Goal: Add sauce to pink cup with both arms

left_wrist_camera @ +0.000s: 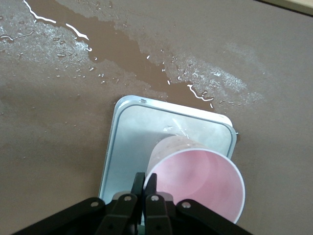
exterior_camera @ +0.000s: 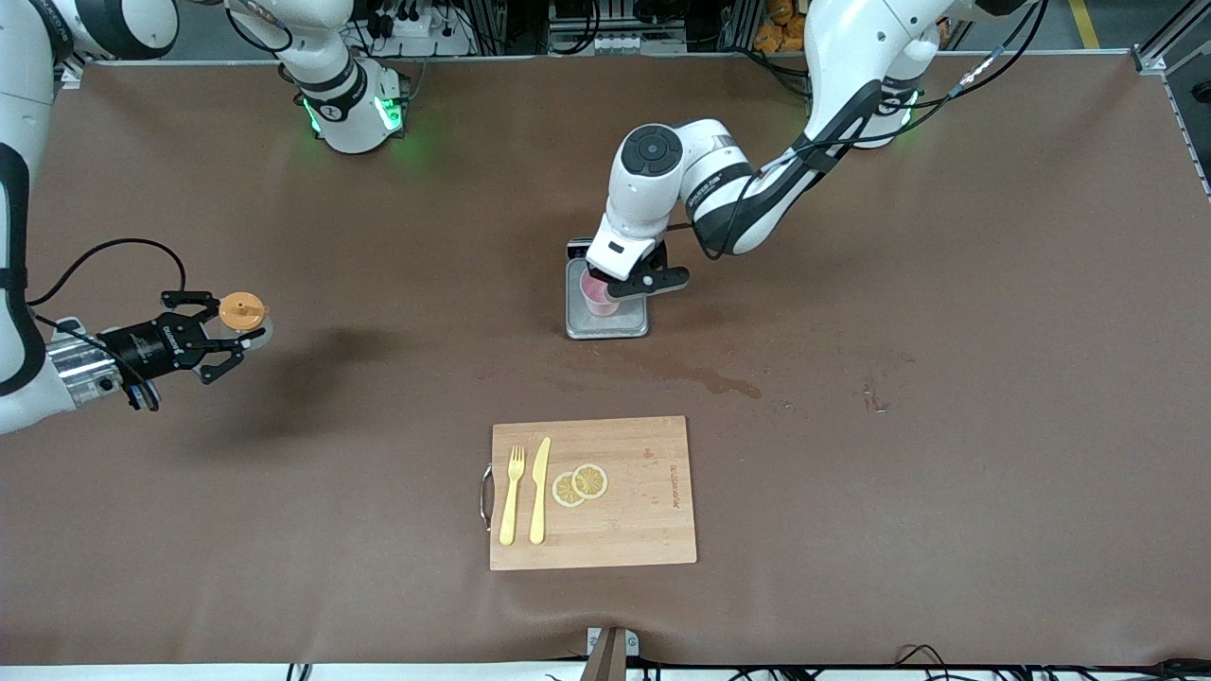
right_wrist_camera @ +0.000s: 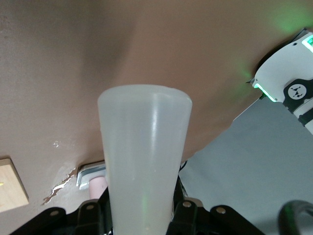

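My left gripper (exterior_camera: 620, 295) clenched on the cup (exterior_camera: 600, 296) over the tray (exterior_camera: 579, 322), right gripper (exterior_camera: 230, 338) grasping the sauce (exterior_camera: 244, 313); next, carry sauce above cup

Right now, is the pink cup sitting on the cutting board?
No, the pink cup stands in the metal tray, pinched by the left gripper.

Covered edge to edge in brown matting, the bench (exterior_camera: 946, 473), darkened near its middle by a wet streak (exterior_camera: 705, 378), backed along its top edge by grey floor (exterior_camera: 492, 24), cable bundles (exterior_camera: 407, 24) and metal framing (exterior_camera: 1168, 43), tinged green around the arm bases.
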`<state>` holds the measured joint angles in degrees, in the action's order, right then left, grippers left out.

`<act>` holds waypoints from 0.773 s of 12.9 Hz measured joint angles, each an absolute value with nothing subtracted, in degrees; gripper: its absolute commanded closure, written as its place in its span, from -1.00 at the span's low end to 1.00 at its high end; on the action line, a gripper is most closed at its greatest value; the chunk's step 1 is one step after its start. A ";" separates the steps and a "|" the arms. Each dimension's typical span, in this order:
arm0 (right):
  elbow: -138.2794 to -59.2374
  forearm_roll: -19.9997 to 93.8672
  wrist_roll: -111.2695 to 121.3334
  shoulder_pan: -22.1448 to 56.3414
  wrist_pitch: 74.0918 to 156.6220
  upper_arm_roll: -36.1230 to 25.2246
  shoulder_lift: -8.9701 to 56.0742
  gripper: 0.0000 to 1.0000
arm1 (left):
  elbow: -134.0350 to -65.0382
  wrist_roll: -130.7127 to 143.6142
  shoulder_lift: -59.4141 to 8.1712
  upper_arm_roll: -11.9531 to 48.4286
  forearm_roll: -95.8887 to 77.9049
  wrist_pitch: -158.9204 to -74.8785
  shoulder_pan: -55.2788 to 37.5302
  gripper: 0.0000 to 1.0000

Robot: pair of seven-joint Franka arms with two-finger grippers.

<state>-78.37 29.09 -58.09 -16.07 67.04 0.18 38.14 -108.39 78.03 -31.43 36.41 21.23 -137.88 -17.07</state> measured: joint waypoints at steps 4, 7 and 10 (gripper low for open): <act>-77.83 28.07 -62.96 -13.27 67.07 0.16 36.29 0.09 | -108.25 79.37 -31.61 36.40 21.24 -137.97 -17.07 -1.00; -77.65 28.05 -67.02 -11.20 67.09 0.14 35.73 0.09 | -107.10 79.56 -30.96 36.38 21.27 -137.90 -16.75 -1.00; -77.14 28.04 -72.27 -8.39 67.20 0.15 35.00 0.10 | -106.32 80.46 -26.70 36.35 21.27 -135.41 -15.99 -1.00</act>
<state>-77.14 28.04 -72.27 -8.39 67.20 0.15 35.00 -106.32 80.46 -26.70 36.35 21.27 -135.41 -15.99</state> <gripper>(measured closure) 0.542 0.000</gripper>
